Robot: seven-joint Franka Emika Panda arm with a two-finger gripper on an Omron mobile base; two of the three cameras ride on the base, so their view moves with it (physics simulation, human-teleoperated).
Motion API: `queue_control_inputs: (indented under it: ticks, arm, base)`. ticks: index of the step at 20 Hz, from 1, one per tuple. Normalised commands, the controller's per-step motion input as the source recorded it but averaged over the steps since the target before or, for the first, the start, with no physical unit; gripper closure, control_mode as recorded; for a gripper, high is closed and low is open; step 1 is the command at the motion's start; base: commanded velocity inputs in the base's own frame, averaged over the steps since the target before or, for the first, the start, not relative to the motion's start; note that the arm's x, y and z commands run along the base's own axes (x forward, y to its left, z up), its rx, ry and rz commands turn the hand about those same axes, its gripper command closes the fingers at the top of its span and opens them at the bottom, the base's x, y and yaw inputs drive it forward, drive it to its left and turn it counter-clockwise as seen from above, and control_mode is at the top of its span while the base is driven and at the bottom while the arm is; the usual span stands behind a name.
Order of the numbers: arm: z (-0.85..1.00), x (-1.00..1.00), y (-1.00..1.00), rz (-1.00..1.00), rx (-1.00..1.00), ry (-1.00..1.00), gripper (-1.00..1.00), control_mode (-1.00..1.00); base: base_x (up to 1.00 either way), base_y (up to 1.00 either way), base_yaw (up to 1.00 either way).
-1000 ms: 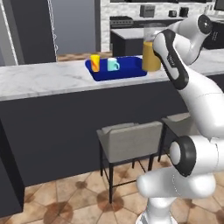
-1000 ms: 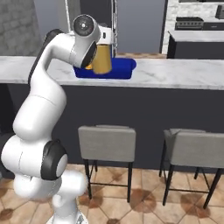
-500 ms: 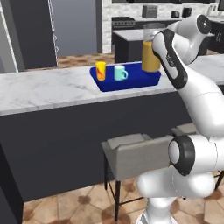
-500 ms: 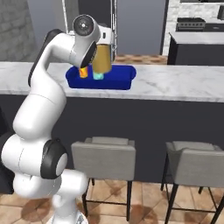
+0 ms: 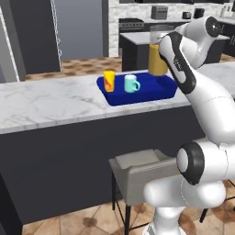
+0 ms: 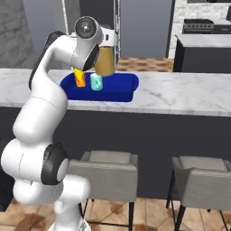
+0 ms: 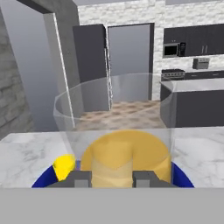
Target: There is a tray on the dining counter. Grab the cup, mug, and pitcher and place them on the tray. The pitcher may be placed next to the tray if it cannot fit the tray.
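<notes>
Right now the gripper (image 7: 112,178) is clamping its narrowly parted fingers on the pitcher (image 5: 157,58), holding it upright above the right end of the tray (image 5: 161,92) on the dining counter (image 5: 50,101). The cup (image 5: 109,81) and mug (image 5: 131,83) are already standing on the tray's left half, close together. A tilt while lowering could be slopping juice out, and drifting left risks the pitcher knocking the mug over or catching the tray's rim.

A home kitchen: marble dining counter (image 5: 50,103), stools (image 6: 110,169), range (image 5: 133,24)
</notes>
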Motion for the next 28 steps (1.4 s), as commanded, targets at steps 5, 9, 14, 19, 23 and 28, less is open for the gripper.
queue_control_inputs:
  ticks: [5,9,14,19,23,28]
  arm:
    - [0.00,0.07,-0.05,0.00,0.01,0.00,1.00,-1.00]
    - [0.00,0.37,-0.16,0.01,0.04,0.00,1.00,-1.00]
    - [-0.02,0.39,-0.01,0.00,0.02,0.00,1.00,-1.00]
    - [-0.12,0.25,0.00,0.00,0.00,0.00,1.00,-1.00]
    - [-0.24,0.17,0.00,0.00,0.00,0.00,1.00,-1.00]
    - [-0.34,0.16,0.00,0.00,0.00,-0.01,1.00,-1.00]
  base:
    - [0.33,-0.26,0.02]
    - [0.00,0.00,0.00]
    - [0.00,0.00,0.00]
    - [0.00,0.00,0.00]
    - [0.00,0.00,0.00]
    - [0.00,0.00,0.00]
